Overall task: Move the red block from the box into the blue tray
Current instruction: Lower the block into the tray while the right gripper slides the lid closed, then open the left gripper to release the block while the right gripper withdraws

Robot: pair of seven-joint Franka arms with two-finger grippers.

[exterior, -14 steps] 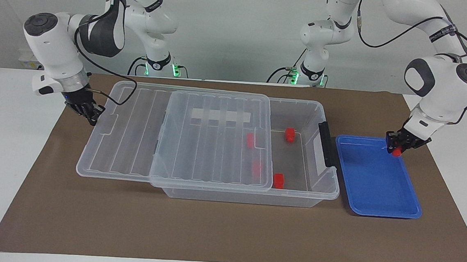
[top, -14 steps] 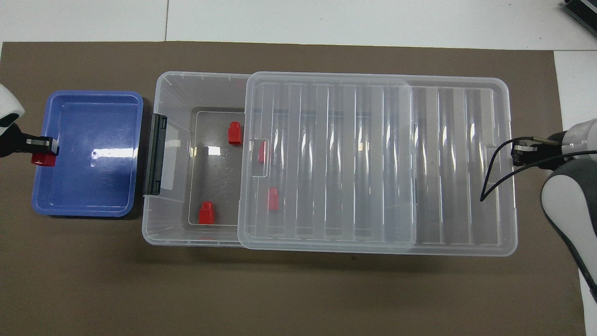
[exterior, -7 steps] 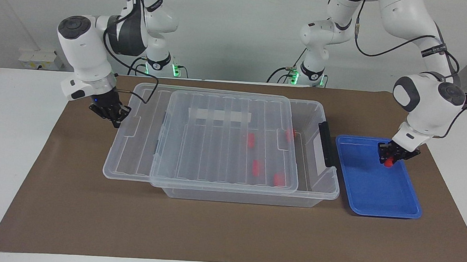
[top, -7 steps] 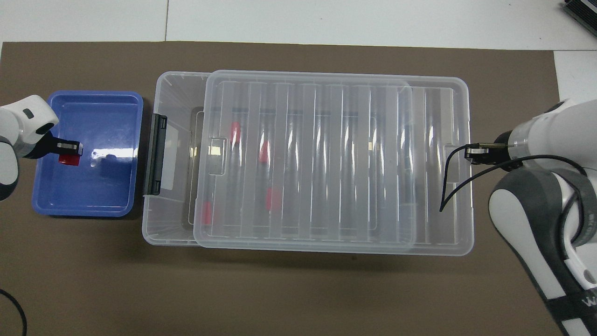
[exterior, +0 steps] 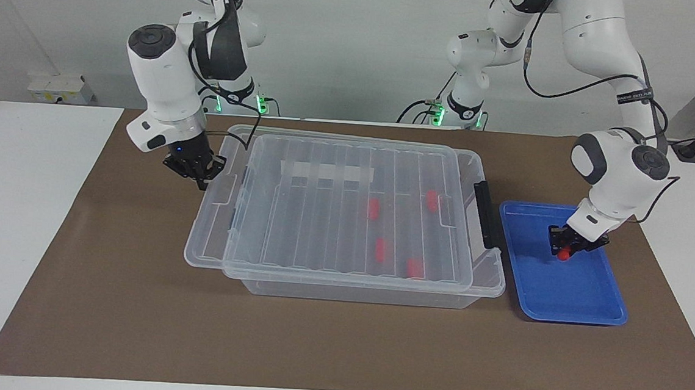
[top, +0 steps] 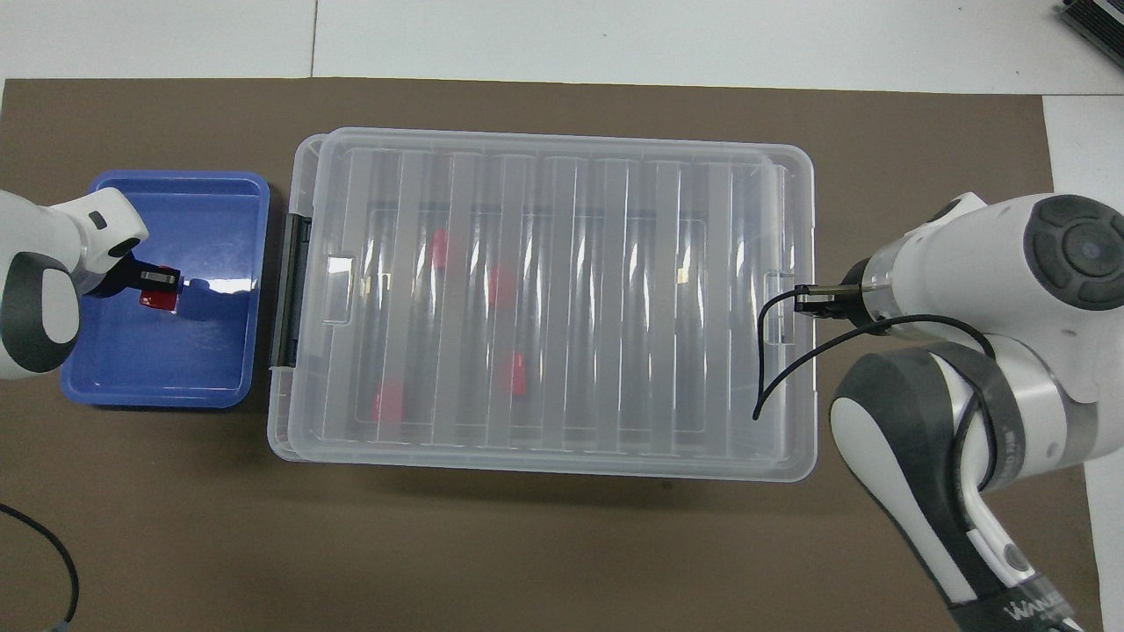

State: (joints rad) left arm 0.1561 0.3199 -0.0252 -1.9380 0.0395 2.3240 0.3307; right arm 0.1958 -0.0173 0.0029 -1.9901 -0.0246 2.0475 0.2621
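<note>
The left end effector (exterior: 565, 252) (top: 162, 290) hangs over the blue tray (exterior: 584, 309) (top: 219, 189), fingers clamped on a red block (exterior: 563, 254) (top: 158, 299); in the overhead view the block sits near the middle of the tray's floor, and whether it touches the floor cannot be told. The tray lies on the brown mat (exterior: 313, 339) (top: 562, 544) at the left arm's end of the tabletop (exterior: 28, 209), just beside the black latch (exterior: 484, 214) (top: 291, 290) of the box (exterior: 488, 278) (top: 279, 421). The right end effector (exterior: 200, 180) (top: 812, 299), fingers pinched together, is at the tab on the clear lid (exterior: 346, 219) (top: 562, 298) at the right arm's end of the box, at 3 o'clock in the overhead view; whether it grips the tab cannot be told. The lid covers nearly the whole box, overhanging at that end. Four more red blocks (exterior: 373, 209) (top: 500, 285) show blurred through the lid, in the half of the box toward the tray.
</note>
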